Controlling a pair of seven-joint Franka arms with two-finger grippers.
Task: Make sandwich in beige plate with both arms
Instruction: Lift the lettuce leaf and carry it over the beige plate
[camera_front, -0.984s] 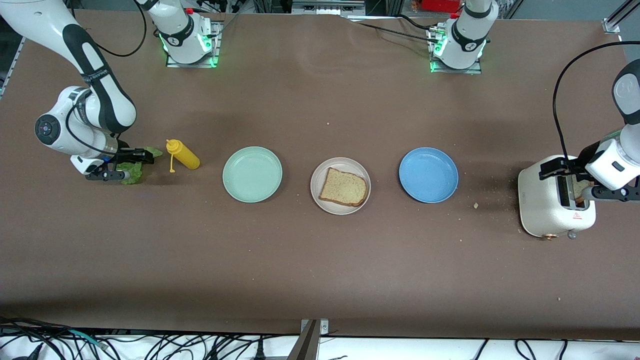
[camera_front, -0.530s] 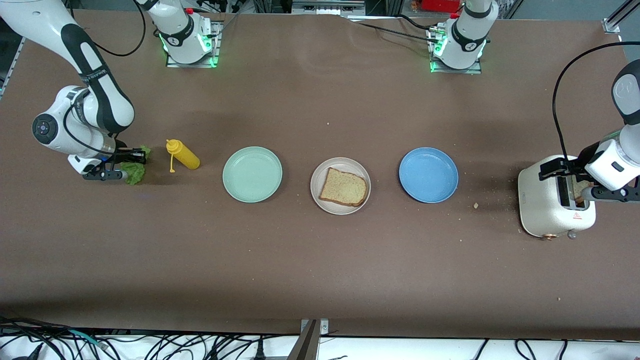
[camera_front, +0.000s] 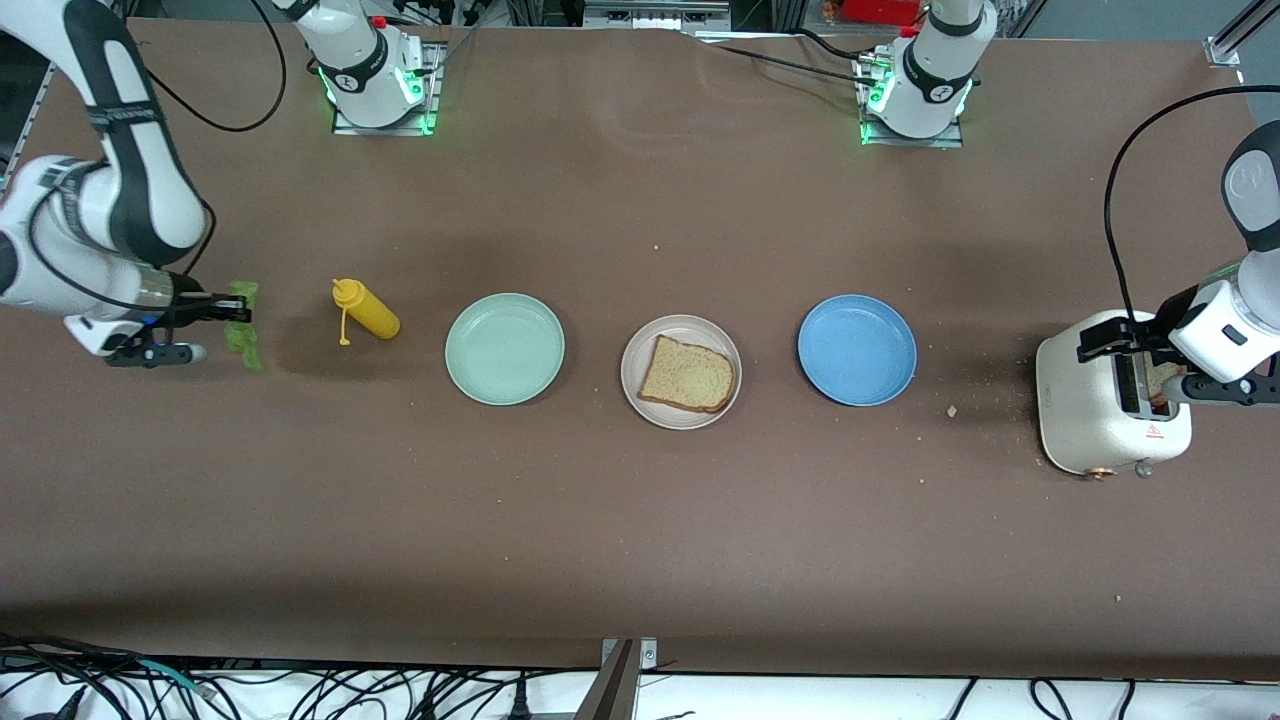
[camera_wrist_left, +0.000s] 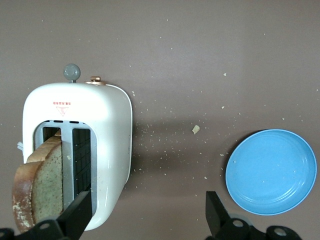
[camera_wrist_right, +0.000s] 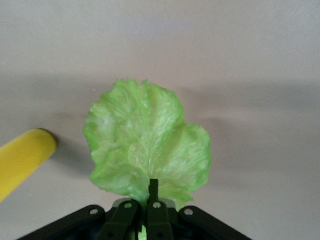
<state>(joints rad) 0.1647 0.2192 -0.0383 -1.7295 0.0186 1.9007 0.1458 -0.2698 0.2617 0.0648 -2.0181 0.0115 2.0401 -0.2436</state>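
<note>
Right tool (camera_wrist_right: 150, 207) pinches ruffled lettuce leaf (camera_wrist_right: 147, 147) (glossy green); left tool (camera_wrist_left: 145, 215) gapes above toaster (camera_wrist_left: 80, 150).

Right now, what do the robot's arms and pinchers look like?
Both arms are shiny white with black joint bands and black cables looping off them. Green lights glow at their bases. The right gripper and the left gripper are black, each with two thin fingers on a white wrist.
</note>
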